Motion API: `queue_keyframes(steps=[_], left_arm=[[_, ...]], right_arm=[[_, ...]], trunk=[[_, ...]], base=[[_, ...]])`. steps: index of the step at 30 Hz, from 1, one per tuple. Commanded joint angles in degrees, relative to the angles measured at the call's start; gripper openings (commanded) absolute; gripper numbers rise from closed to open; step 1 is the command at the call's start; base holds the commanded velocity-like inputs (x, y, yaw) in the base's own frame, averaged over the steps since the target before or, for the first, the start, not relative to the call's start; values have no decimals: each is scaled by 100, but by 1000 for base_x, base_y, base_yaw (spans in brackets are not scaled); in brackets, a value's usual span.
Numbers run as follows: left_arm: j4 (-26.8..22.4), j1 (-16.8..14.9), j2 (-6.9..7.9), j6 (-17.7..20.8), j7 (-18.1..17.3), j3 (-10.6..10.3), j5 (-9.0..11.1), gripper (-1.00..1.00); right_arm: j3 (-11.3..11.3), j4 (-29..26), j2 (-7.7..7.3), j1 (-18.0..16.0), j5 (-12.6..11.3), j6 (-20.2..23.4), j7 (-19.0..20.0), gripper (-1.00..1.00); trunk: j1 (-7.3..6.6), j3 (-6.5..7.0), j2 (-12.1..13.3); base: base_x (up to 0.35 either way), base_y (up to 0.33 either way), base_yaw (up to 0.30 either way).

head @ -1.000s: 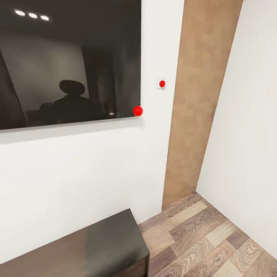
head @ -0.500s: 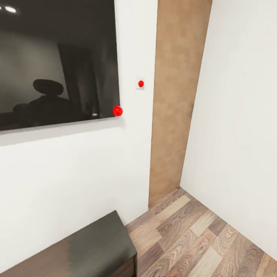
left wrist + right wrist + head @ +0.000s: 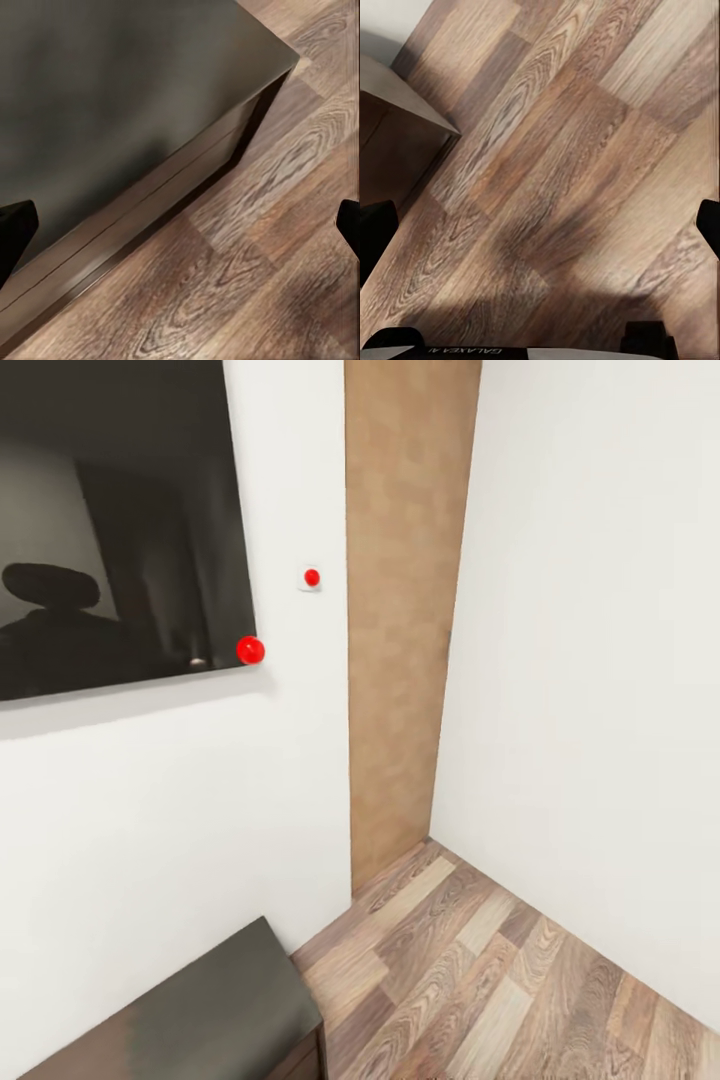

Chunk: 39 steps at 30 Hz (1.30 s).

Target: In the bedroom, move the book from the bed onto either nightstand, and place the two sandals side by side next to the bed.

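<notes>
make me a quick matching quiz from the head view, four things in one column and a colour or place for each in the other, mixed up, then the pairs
Things:
1. wall screen
2. door
3. wall switch
4. low cabinet

Descriptions:
A. light brown, standing in the corner
B. dark wood, on the floor against the wall below the screen
C. black and glossy, hung on the white wall
D. small white plate with a red dot, between the screen and the door

Pairs: 1-C, 2-A, 3-D, 4-B
</notes>
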Motion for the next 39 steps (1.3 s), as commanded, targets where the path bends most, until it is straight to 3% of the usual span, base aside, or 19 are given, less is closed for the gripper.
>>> queue_keyframes(steps=[1, 25, 39], left_arm=[[2, -1, -2, -15, -1, 6, 1, 100], [5, -1, -2, -15, -1, 6, 1, 100], [2, -1, -2, -15, -1, 6, 1, 100]], right_arm=[[-11, 7, 1, -4, -35, 1, 34, 100], [-11, 8, 1, -4, -35, 1, 33, 100], [-10, 9, 9, -4, -35, 1, 30, 100]], trunk=[[0, -5, -3], [0, -6, -3], [0, -37, -3]], base=[[0, 0, -282], [0, 0, -269], [0, 0, -84]])
